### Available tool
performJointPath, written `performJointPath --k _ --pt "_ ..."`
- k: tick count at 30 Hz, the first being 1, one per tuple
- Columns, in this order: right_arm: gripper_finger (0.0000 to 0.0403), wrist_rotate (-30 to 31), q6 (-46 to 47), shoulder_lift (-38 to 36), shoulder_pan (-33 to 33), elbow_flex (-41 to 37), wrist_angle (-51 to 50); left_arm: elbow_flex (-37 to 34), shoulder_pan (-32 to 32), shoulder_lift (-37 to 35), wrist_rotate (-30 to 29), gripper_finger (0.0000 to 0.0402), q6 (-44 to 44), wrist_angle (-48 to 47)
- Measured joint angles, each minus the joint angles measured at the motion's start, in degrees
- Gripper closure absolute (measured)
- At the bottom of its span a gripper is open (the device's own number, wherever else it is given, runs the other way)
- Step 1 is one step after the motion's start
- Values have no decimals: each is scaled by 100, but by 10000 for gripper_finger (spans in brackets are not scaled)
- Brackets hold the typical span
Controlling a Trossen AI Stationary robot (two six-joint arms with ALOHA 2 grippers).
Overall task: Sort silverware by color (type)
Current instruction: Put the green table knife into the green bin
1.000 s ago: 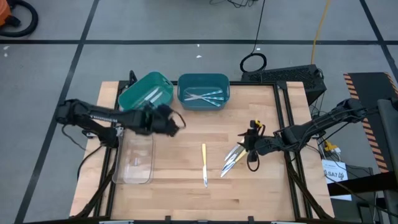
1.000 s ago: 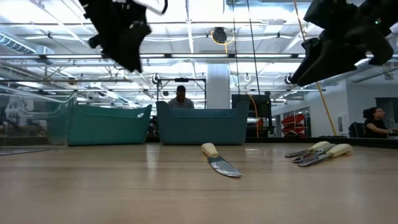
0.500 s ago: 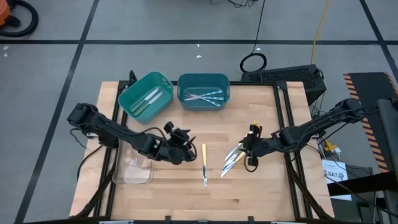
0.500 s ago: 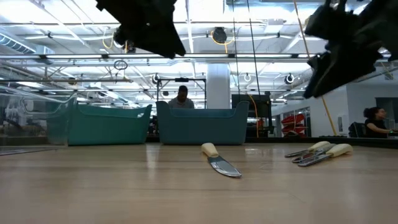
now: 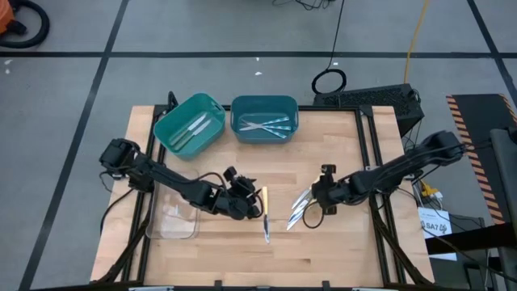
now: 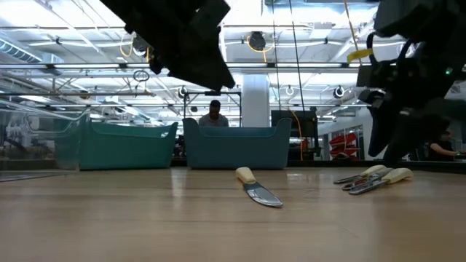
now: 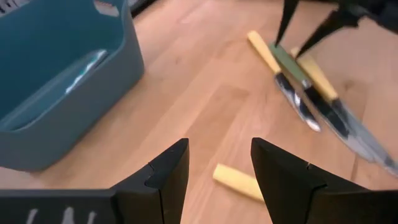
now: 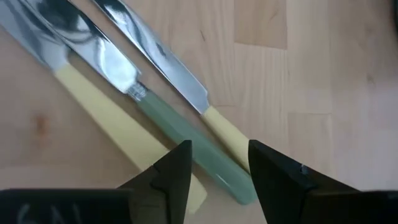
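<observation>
A single yellow-handled knife (image 5: 265,214) lies flat on the table near the middle. My left gripper (image 5: 254,202) hovers open just left of it; the knife's handle end (image 7: 239,182) shows between its fingers (image 7: 171,167), well below them. Three knives (image 5: 300,207) lie side by side to the right, two with yellow handles and one with a pale green handle (image 8: 186,144). My right gripper (image 5: 317,196) hangs open over their handle ends, its fingers (image 8: 175,169) on either side of the green handle, touching nothing.
Two teal bins stand at the far edge: the left bin (image 5: 189,124) holds pale utensils, the right bin (image 5: 264,120) light-blue ones. A clear tray (image 5: 174,212) sits at the near left under my left arm. Bare wood lies between the knives and the bins.
My left gripper has swung from beside the left teal bin toward the near right and come down over the single yellow knife, tipping downward. My right gripper has sunk toward the three knives and tipped further down. No utensil has moved.
</observation>
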Motion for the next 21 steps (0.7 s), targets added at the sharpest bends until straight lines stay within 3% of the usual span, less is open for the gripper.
performJointPath --k 5,13,21 --pt "252 -72 2 421 -110 2 213 -2 0 -1 107 220 28 13" --pt "253 -671 301 890 -127 7 1384 -2 -68 1 126 220 154 123" --pt "253 -1009 592 921 -119 0 2257 -2 -85 1 126 220 115 118"
